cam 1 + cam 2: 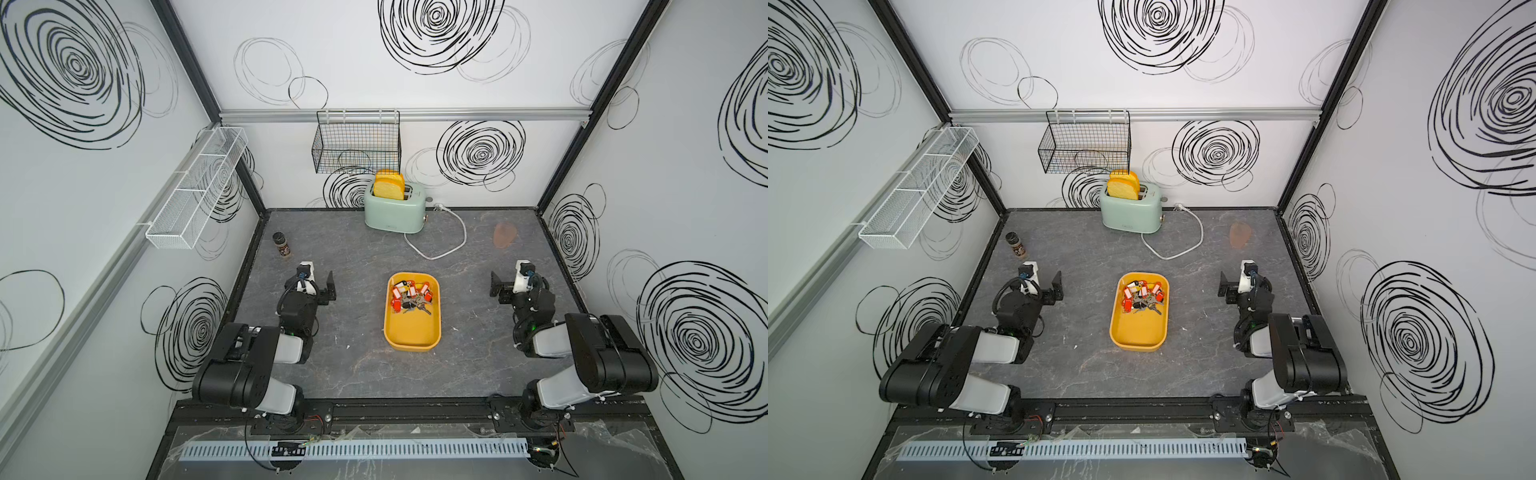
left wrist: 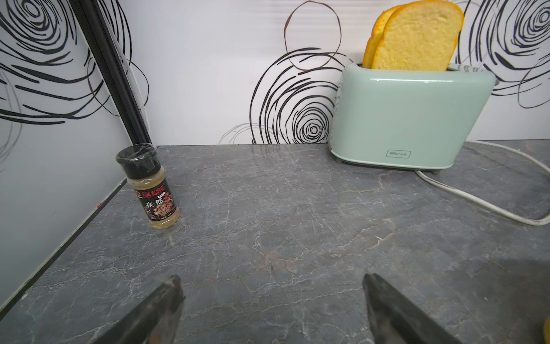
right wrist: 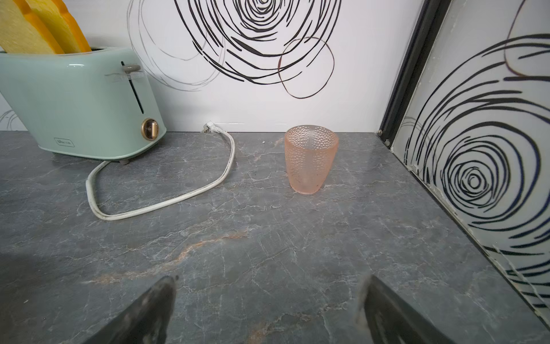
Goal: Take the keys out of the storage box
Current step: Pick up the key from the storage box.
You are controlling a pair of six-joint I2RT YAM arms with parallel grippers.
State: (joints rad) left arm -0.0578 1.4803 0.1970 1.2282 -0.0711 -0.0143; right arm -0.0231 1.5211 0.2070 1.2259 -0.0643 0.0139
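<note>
Top views both show the keys [image 1: 412,296], small silver metal blades on glossy plastic tags, mostly red with some white label windows. They lie heaped at the far end of the storage box [image 1: 411,332], a shallow mustard-yellow plastic tray with rounded corners and a smooth bare floor at its near end. The box sits mid-worktop on the grey, marble-veined worktop [image 1: 353,365].

The box lies between the two arms, well apart from each. The left tool [image 2: 270,280] and right tool [image 3: 272,280] both have their dark fingers spread wide, with nothing between them, and face the back wall.

Ahead of the left tool stands a small clear spice jar [image 2: 151,190] with a black cap and a dark label in Chinese characters. Further back is a glossy mint-green toaster [image 2: 407,119] holding two yellow bread slices [image 2: 416,38]; its small logo is unreadable. A dimpled, translucent pink cup [image 3: 311,159] and a looping white cord [image 3: 166,202] lie ahead of the right tool.
</note>
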